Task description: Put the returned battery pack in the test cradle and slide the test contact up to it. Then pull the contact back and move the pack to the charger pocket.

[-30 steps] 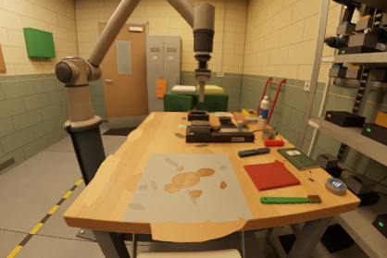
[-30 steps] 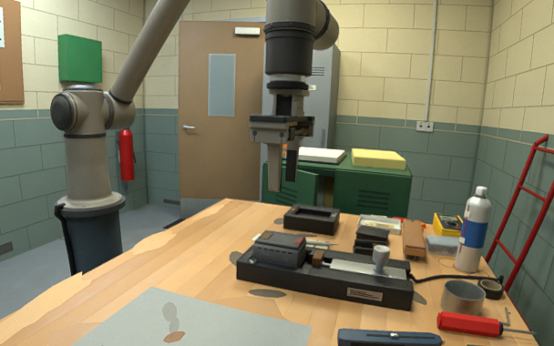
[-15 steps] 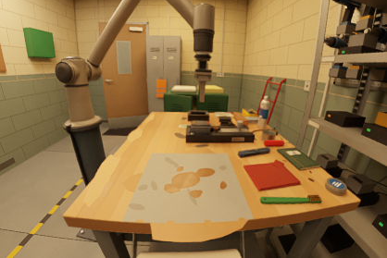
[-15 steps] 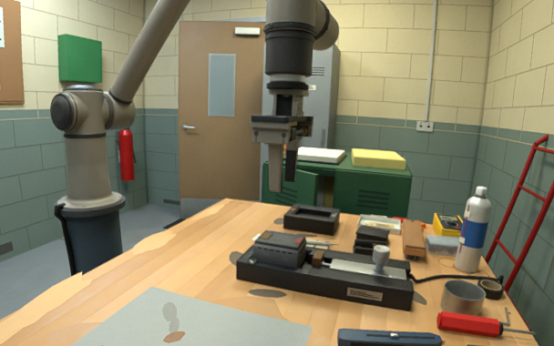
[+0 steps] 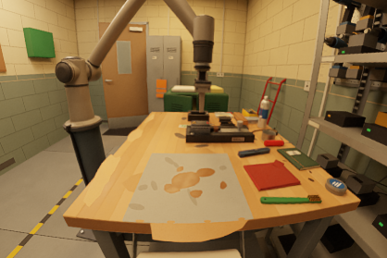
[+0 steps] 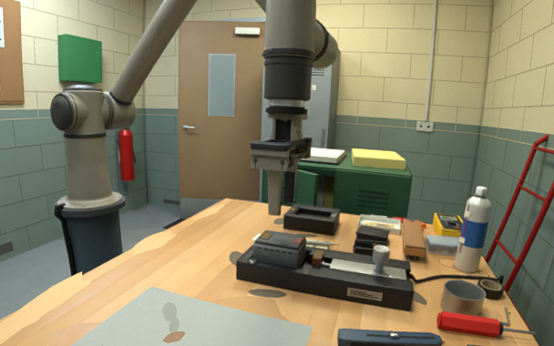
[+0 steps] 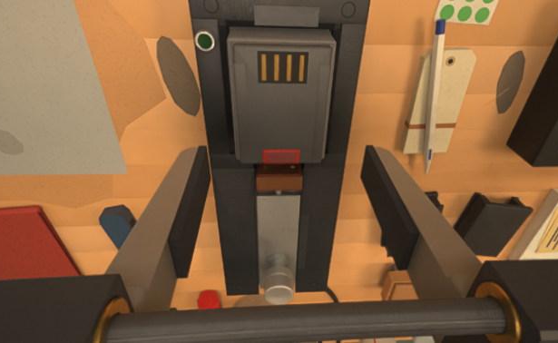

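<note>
The charger pocket (image 6: 311, 219), an empty black tray, stands behind the tester and is partly hidden by my finger in the second side camera. The grey battery pack (image 7: 280, 93) (image 6: 279, 247) sits in the test cradle at the left end of the black tester base (image 6: 324, 274). The brown test contact (image 7: 279, 177) (image 6: 318, 257) on its silver slide lies against the pack's end, and its grey knob (image 7: 278, 282) (image 6: 381, 257) stands further along the rail. My gripper (image 7: 286, 211) (image 6: 281, 200) hangs open and empty above the tester, well above the slide.
A green cabinet (image 6: 354, 186) and a door stand behind the table. A spray bottle (image 6: 472, 229), a metal cup (image 6: 463, 296), a red screwdriver (image 6: 470, 323) and small boxes lie to the right of the tester. A grey mat (image 5: 187, 188) covers the near table.
</note>
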{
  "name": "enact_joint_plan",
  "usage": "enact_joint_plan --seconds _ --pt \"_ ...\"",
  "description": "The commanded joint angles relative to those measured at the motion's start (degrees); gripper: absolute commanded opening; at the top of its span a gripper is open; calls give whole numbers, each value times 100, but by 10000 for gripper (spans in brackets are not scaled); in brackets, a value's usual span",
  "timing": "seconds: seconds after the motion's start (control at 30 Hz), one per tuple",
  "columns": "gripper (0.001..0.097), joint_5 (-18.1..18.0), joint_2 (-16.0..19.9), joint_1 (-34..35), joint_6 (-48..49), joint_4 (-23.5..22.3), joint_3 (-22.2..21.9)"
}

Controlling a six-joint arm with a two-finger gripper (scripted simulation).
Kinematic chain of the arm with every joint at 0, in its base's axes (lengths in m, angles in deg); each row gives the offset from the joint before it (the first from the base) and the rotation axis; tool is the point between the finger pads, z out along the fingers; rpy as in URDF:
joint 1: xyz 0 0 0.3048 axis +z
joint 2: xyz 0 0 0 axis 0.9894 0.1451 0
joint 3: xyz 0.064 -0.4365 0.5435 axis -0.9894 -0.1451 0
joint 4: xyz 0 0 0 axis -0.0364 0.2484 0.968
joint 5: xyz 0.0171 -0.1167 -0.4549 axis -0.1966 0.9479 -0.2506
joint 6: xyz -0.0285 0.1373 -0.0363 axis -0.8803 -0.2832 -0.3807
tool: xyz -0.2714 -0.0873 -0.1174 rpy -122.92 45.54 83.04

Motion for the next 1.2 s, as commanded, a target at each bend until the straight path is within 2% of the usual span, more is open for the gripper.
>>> enact_joint_plan --seconds 0.0,0.43,1.17 --pt "859 41 27 0 0 1 -10" --pt "859 502 365 0 0 2 -124" --pt "859 612 454 0 -1 2 -148"
